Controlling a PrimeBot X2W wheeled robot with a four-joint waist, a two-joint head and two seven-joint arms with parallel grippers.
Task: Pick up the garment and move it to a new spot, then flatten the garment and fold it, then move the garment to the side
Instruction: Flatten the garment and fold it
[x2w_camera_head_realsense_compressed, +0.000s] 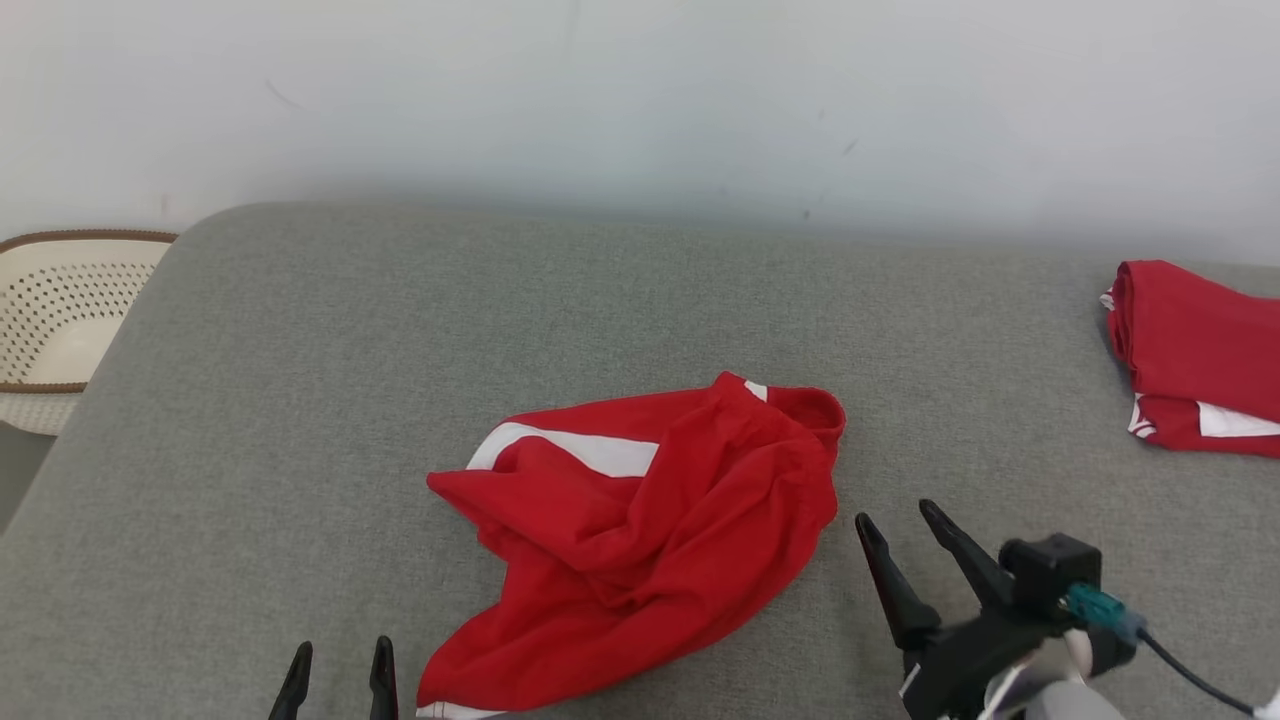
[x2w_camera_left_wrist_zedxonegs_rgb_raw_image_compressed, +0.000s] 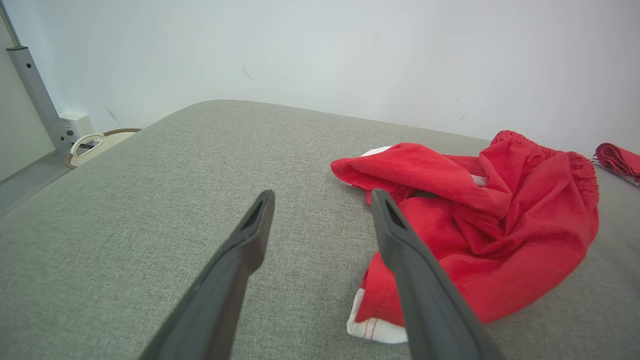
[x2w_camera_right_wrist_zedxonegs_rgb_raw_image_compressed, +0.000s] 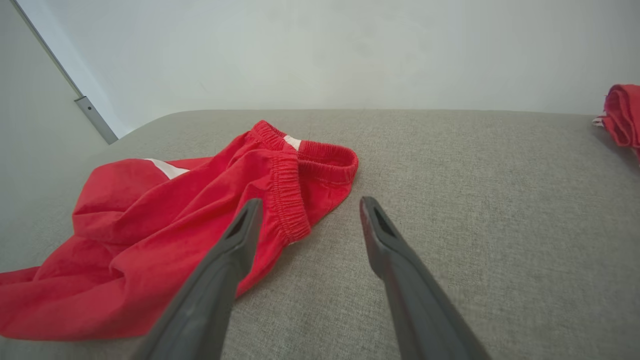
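Since nothing's in either grip, I read this as the start of the flatten step, though I can't rule out that the pick-and-move is yet to come.

Head view: red shorts (x2w_camera_head_realsense_compressed: 650, 520) lie crumpled on the grey pad (x2w_camera_head_realsense_compressed: 400, 330), white stripe up, waistband at their far right corner. Left gripper (x2w_camera_head_realsense_compressed: 340, 650) sits just left of the shorts' near hem, tips apart, not touching. Right gripper (x2w_camera_head_realsense_compressed: 897, 513) is just off their right edge, jaws wide, empty. A 2nd red garment (x2w_camera_head_realsense_compressed: 1195, 350), folded, lies well to the right of the shorts. A basket (x2w_camera_head_realsense_compressed: 60, 310) stands far to their left, off the pad.

Left wrist view: fingers spread wide w/ bare pad between them. The white hem corner (x2w_camera_left_wrist_zedxonegs_rgb_raw_image_compressed: 372, 332) of the shorts lies beside the right-hand finger; can't tell if it's touching.

Right wrist view: jaws wide again, nothing held. The elastic waistband (x2w_camera_right_wrist_zedxonegs_rgb_raw_image_compressed: 290, 200) lies near the left-hand finger, bunched and doubled over.

Next move, imo: the left needs to come in low onto that hem corner, the right onto the waistband end. Pinch one layer each, not the whole bunch, then draw apart to spread the cloth. Risk is grabbing both layers and dragging the heap instead of opening it.
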